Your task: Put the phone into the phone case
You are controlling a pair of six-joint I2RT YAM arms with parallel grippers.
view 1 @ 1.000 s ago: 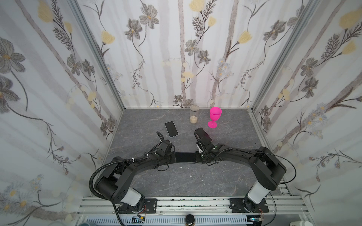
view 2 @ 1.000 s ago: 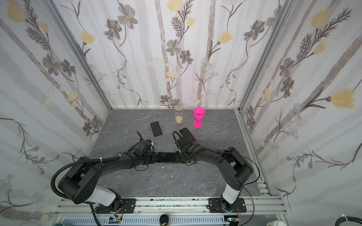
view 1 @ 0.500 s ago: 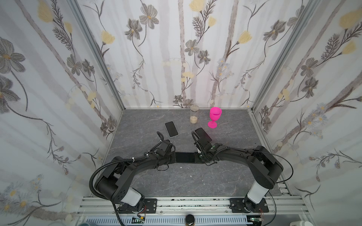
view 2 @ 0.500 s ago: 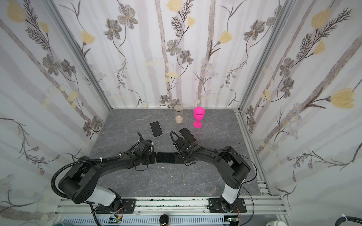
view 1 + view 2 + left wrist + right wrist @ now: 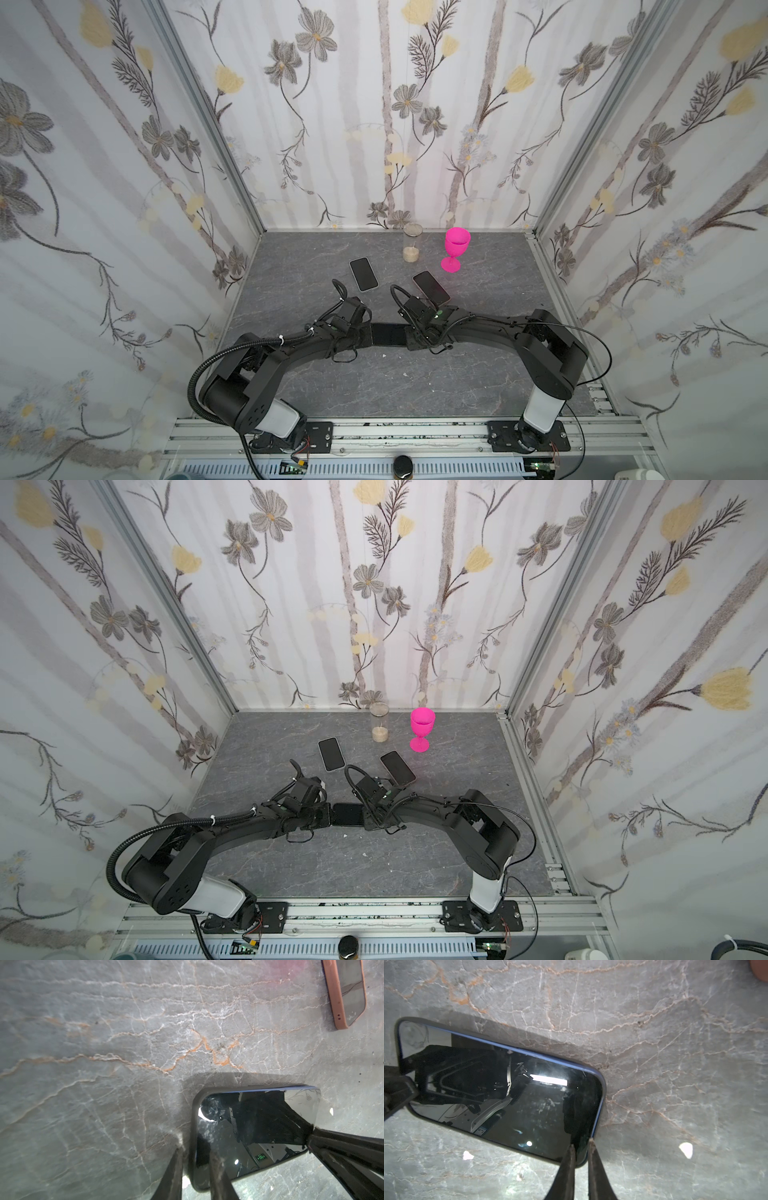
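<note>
A black phone (image 5: 388, 334) lies flat on the grey table in a dark phone case (image 5: 193, 1126), between both arms. Its blue rim (image 5: 599, 1105) shows along the case's far side and right end. My left gripper (image 5: 368, 334) (image 5: 195, 1150) is shut on the case's left end, with one finger outside the case wall and the other on the screen. At the right end my right gripper (image 5: 409, 334) (image 5: 581, 1142) is nearly shut. One fingertip rests on the screen and the other at the blue rim.
Two other phones lie behind the arms, one with a pale rim (image 5: 363, 274) and one in a pinkish case (image 5: 431, 287) (image 5: 345, 991). A glass jar (image 5: 412, 248) and a pink goblet (image 5: 456, 249) stand near the back wall. Flowered walls close in three sides.
My right gripper has shifted a little to the left, toward the left gripper, so less of the black phone shows between them. The left arm has stayed put.
</note>
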